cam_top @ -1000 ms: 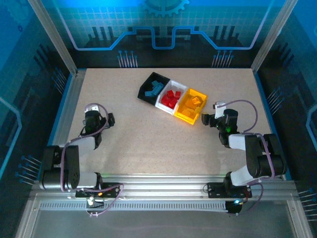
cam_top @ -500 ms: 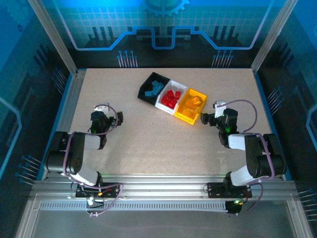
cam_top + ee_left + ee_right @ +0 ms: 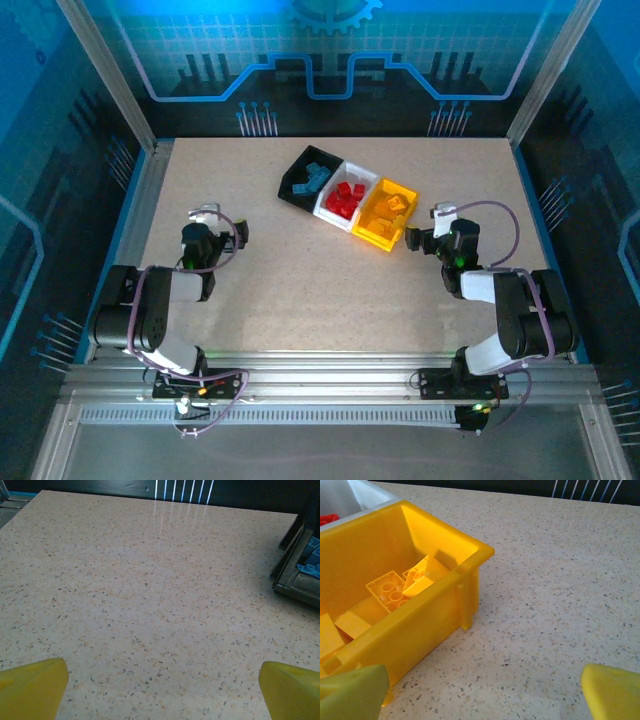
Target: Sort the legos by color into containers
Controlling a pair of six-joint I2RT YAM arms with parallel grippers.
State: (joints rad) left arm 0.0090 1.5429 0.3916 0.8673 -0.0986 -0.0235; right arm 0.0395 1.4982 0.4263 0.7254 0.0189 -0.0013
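Note:
Three joined bins stand in a row at the table's back middle. The black bin (image 3: 289, 191) holds blue legos (image 3: 312, 176), the white bin (image 3: 366, 177) red legos (image 3: 346, 198), and the yellow-orange bin (image 3: 376, 236) yellow legos (image 3: 390, 210). My left gripper (image 3: 240, 232) hovers low over bare table left of the bins, open and empty, its yellow fingertips (image 3: 32, 687) wide apart. My right gripper (image 3: 413, 240) sits just right of the yellow bin (image 3: 420, 620), open with nothing between its fingertips (image 3: 615, 692). Yellow bricks (image 3: 390, 587) lie inside that bin.
The speckled table (image 3: 320, 290) stretches bare between the two arms. The black bin's corner (image 3: 292, 575) with blue bricks (image 3: 311, 560) shows at the left wrist view's right edge. A bit of the white bin (image 3: 350, 497) shows behind the yellow one. Metal rails frame the table.
The left arm swung its wrist right and slightly away from its base, folding the elbow in. The right arm has stayed put.

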